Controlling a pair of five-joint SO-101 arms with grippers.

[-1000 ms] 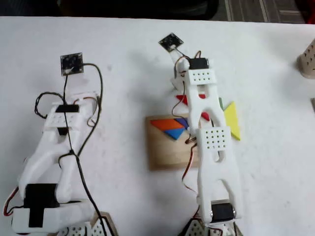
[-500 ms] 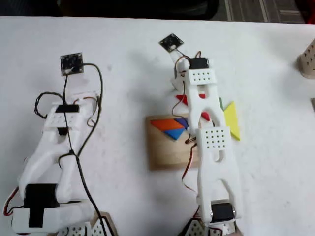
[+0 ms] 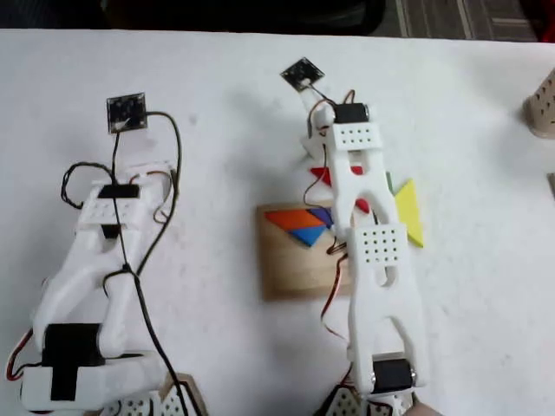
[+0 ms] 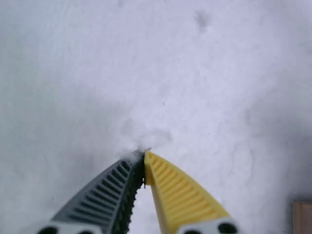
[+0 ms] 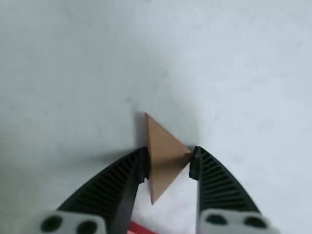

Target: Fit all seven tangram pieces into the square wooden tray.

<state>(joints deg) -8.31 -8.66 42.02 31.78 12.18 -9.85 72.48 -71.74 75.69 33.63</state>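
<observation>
From above, the square wooden tray [image 3: 290, 270] lies on the white desk [image 3: 225, 87] between the two arms. An orange piece [image 3: 289, 218], a blue piece [image 3: 309, 235] and a purple piece [image 3: 322, 214] sit in its far part. A red piece [image 3: 320, 175], a green piece [image 3: 389, 182] and a yellow triangle [image 3: 410, 213] lie outside it, near or under the arm stretched over the tray's right side. The other arm rests well apart to the left.

In the left wrist view, the left pincer [image 4: 144, 156] is closed on nothing, its tips together just over bare desk.

In the right wrist view, the right pincer [image 5: 168, 157] grips a small tan triangle [image 5: 162, 141], one finger along its flat left edge and the other against its right corner, on the desk beyond the tray.

The triangle looks thin, stiff and light, probably smooth wood. Held across a flat edge and the opposite corner, it could pivot or squirt out.
</observation>
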